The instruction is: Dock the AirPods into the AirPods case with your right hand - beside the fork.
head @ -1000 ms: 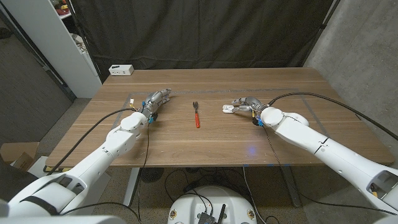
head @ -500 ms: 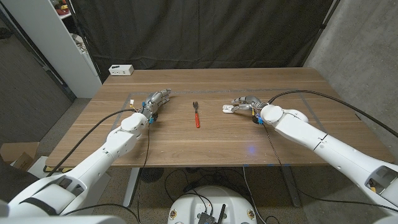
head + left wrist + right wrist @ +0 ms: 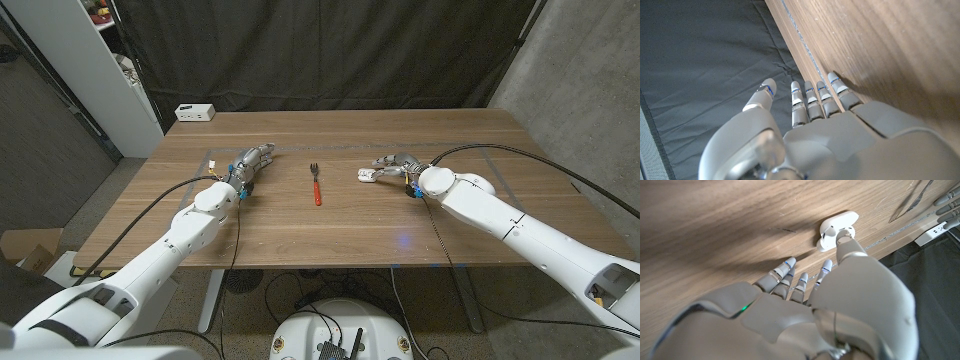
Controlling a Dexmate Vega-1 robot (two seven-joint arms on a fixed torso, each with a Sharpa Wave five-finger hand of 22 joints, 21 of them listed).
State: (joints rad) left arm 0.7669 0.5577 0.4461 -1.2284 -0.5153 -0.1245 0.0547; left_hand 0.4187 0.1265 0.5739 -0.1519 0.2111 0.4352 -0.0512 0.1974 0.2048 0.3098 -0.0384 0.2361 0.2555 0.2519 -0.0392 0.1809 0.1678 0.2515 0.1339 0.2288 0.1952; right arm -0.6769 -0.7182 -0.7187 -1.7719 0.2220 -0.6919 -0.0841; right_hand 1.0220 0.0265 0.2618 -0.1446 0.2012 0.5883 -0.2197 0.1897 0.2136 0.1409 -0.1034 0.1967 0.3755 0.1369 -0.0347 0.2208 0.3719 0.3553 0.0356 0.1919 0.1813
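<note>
Right now my right hand (image 3: 397, 165) reaches toward the white earbud case (image 3: 367, 176), my thumb tip (image 3: 844, 236) touching it while my other fingers stay spread and hold nothing. That case lies on the table (image 3: 330, 225), right of the red-handled fork (image 3: 316, 184). My left hand (image 3: 252, 161) rests apart, fingers straight, holding nothing.

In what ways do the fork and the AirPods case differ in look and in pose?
The fork is long and thin, with a red handle and dark tines; the AirPods case is small, rounded and white. The fork lies alone, untouched, whereas the right robot hand reaches to the case, a fingertip at it. Both lie on the wooden table.
</note>
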